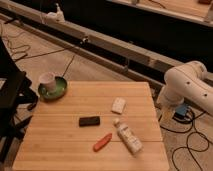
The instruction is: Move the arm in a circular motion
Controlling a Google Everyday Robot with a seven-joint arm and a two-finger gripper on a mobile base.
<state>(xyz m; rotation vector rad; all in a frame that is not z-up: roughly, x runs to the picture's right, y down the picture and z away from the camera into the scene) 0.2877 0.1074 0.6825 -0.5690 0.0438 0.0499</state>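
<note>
Camera view: the arm point(186, 82) stands at the right edge of the frame, beside the right side of the surface point(60, 137) and apart from everything on it. Its thick white segments bend at a rounded joint, and the lower segment drops past the surface's edge. The jaws are not in view, being somewhere beyond that lower segment, so it cannot be told whether they are spread or pressed together. This stance suits the task: a circular sweep needs free air, and the space beside the surface gives it. The items play no part in the motion and lie as clutter: a cup point(47, 80) sits in a green plate point(62, 92) at the far left corner, a white box point(118, 105) and a black block point(89, 120) lie near the middle, and an orange item point(102, 142) lies just beside a bottle point(129, 136) on its side. The bottle and box lie nearest the arm and are judged the likeliest to be struck by a low sweep. Cables point(192, 137) trail on the floor below the arm.
</note>
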